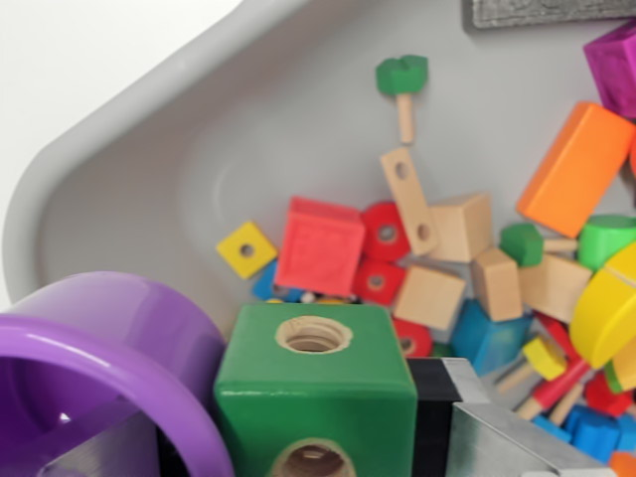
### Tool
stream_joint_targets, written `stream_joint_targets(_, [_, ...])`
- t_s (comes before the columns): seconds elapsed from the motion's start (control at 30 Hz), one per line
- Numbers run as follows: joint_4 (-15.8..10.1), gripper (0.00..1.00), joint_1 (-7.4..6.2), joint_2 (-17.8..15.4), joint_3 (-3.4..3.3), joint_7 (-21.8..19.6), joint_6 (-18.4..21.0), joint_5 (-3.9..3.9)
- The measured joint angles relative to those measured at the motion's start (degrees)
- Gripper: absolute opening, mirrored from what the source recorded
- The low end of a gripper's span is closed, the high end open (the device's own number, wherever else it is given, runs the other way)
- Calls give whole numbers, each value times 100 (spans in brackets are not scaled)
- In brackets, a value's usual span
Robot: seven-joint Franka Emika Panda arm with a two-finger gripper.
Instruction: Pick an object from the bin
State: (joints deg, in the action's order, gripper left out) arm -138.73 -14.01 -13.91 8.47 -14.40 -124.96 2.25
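In the wrist view a holed cube (315,397) sits nearest, with a cup (99,368) on its side touching its left. Farther right, blocks (437,288) lie heaped inside the bin (129,159); a bolt (402,84) lies alone beyond them.

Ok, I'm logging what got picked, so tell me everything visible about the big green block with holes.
The green painted wooden cube fills the lower centre of the wrist view, close to the camera. Its top face has a round threaded hole showing bare wood; the front face has a second hole, cut off by the frame. A black and metal end effector part sits against its right side.
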Motion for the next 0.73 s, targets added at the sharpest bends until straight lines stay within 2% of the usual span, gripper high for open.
stream_joint_targets(0.73, [46, 0, 0, -4, -2, 3, 72, 3])
